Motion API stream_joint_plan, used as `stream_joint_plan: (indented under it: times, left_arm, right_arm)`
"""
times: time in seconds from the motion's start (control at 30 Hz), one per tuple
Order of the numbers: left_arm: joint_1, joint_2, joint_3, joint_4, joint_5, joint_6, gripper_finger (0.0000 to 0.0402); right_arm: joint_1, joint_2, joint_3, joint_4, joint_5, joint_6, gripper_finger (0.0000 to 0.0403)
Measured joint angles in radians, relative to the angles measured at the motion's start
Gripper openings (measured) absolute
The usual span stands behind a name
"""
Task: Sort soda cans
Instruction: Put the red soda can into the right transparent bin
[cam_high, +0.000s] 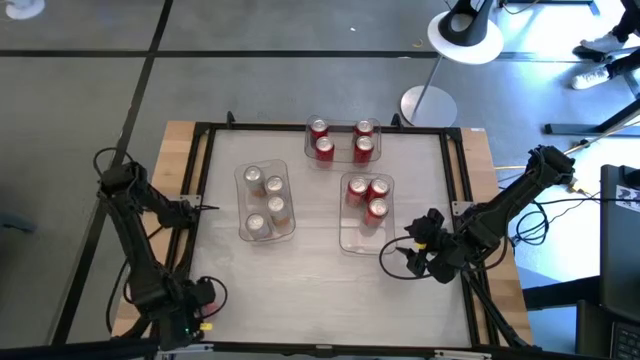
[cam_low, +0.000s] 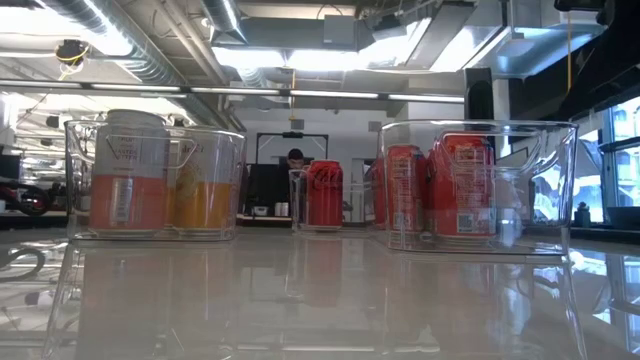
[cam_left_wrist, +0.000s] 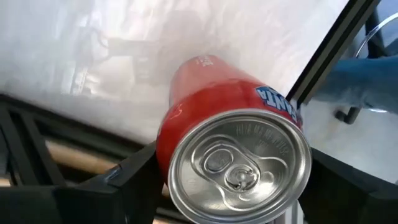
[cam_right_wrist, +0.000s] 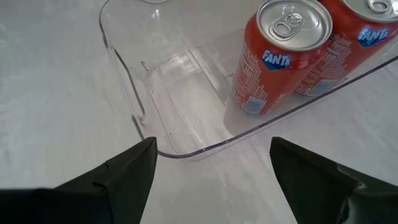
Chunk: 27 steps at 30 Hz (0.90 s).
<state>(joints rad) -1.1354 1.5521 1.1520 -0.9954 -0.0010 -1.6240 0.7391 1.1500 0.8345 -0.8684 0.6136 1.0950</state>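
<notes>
We are seeing small soda cans with silver tops sitting in three clear bins on the worktop (cam_high: 330, 280): four red cans (cam_high: 340, 141) in the far bin (cam_high: 309, 157), three orange-red cans (cam_high: 367, 194) in the right bin (cam_high: 355, 240), and four pale cans with orange lower bands (cam_high: 266, 200) in the left bin (cam_high: 243, 230). The left tool (cam_left_wrist: 233, 205) is sitting at the worktop's left edge, pinching one more orange-red can (cam_left_wrist: 233, 149) between its fingers, the can's pull tab facing the wrist camera. The right tool (cam_right_wrist: 211, 171) is hovering just beside the right bin's empty near end, its fingers spread wide and touching nothing. We are reading "Fanta" on the nearest can (cam_right_wrist: 277, 56) in that bin, and part of the same name on the held can.
</notes>
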Motion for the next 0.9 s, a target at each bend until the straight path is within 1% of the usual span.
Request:
stream_joint_plan:
  times: [0.13,0.23,0.3,0.37,0.47,0.57,0.63,0.7,0.8,0.9]
  left_arm:
    - [0.073,0.009,0.044,-0.019,-0.042,0.085,0.0287]
    - [0.150,0.007,0.107,-0.054,-0.087,0.175,0.0287]
    - [0.208,0.007,0.155,-0.068,-0.127,0.261,0.0287]
    - [0.273,0.006,0.205,-0.069,-0.163,0.372,0.0287]
    - [0.386,0.005,0.270,-0.059,-0.201,0.549,0.0287]
    - [0.510,0.005,0.315,-0.040,-0.203,0.718,0.0286]
    - [0.587,0.005,0.344,0.004,-0.201,0.839,0.0286]
    - [0.663,0.004,0.363,0.067,-0.200,0.939,0.0286]
    - [0.755,0.003,0.366,0.181,-0.198,1.080,0.0286]
    - [0.823,0.011,0.366,0.261,-0.194,1.170,0.0286]
  right_arm:
    - [0.000,0.000,0.000,0.018,-0.003,0.000,0.0309]
    - [0.000,0.000,0.000,0.094,-0.024,-0.008,0.0309]
    - [0.000,0.000,0.007,0.149,-0.062,-0.040,0.0309]
    - [0.000,0.000,0.027,0.198,-0.076,-0.084,0.0307]
    - [0.000,0.000,0.052,0.274,-0.053,-0.175,0.0292]
    - [0.000,0.000,0.056,0.385,-0.006,-0.312,0.0257]
    - [-0.012,0.000,0.056,0.446,0.031,-0.412,0.0223]
    - [-0.042,0.009,0.056,0.513,0.035,-0.504,0.0183]
    - [-0.103,0.023,0.056,0.593,-0.046,-0.627,0.0120]
    - [-0.175,0.062,0.056,0.660,-0.151,-0.721,0.0058]
